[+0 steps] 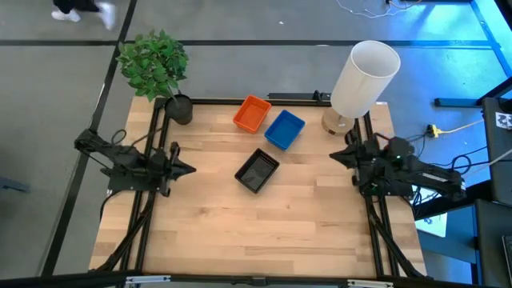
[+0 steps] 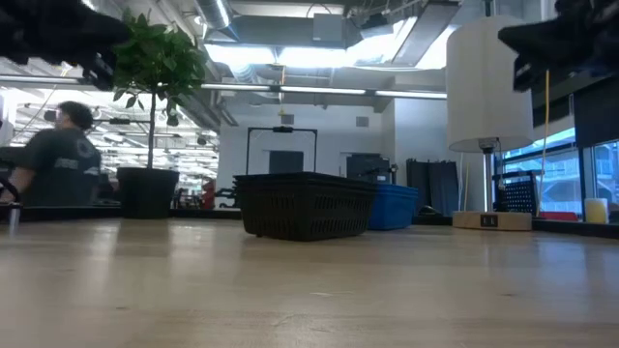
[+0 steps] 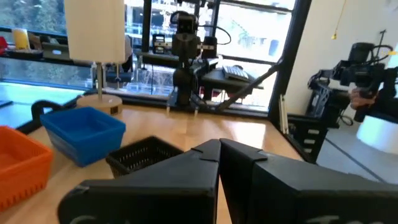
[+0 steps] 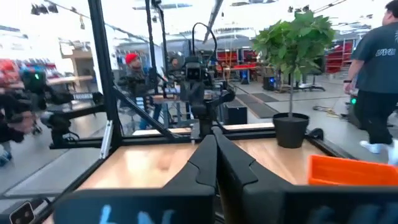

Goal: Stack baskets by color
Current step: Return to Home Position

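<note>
Three baskets sit on the wooden table toward its far edge: an orange one (image 1: 252,114), a blue one (image 1: 285,130) beside it, and a black one (image 1: 257,170) a little nearer. In the low view the black basket (image 2: 305,205) stands in front of the blue basket (image 2: 394,206). My left gripper (image 1: 190,169) is shut and empty at the table's left edge, pointing level toward the baskets. My right gripper (image 1: 336,155) is shut and empty at the right edge, pointing back across the table. The left wrist view shows the orange (image 3: 18,162), blue (image 3: 84,132) and black (image 3: 140,158) baskets beyond the shut fingers.
A green potted plant (image 1: 156,68) stands at the far left corner and a tall white cylinder (image 1: 364,78) on a wooden base at the far right. Bare wood (image 1: 256,232) fills the near half of the table. A person (image 2: 58,159) is in the room behind.
</note>
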You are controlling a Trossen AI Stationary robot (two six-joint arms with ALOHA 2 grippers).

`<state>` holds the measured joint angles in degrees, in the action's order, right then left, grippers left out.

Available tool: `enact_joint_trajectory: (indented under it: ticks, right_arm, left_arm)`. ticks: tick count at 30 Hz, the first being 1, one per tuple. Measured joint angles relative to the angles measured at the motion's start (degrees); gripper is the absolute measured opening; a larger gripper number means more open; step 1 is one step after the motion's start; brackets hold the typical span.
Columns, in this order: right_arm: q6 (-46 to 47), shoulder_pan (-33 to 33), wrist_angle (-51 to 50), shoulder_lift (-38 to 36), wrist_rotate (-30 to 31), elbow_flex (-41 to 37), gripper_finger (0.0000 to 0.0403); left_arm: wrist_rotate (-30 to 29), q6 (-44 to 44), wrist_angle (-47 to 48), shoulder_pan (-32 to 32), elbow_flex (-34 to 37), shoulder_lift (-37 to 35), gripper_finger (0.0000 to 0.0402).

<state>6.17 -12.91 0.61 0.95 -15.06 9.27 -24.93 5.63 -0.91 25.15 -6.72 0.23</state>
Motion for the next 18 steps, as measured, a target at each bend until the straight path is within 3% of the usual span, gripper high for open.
enact_joint_trajectory:
  ticks: [6,18]
  right_arm:
    - [1.1,0.0,8.5,0.0,-2.4,-9.0,0.0]
    - [-3.6,0.0,3.4,0.2,-3.6,-8.7,0.0004]
  left_arm:
    - [0.0,-0.2,-4.8,0.0,6.1,0.0,0.0]
    - [4.0,-8.7,-3.0,0.0,6.3,0.1,0.0]
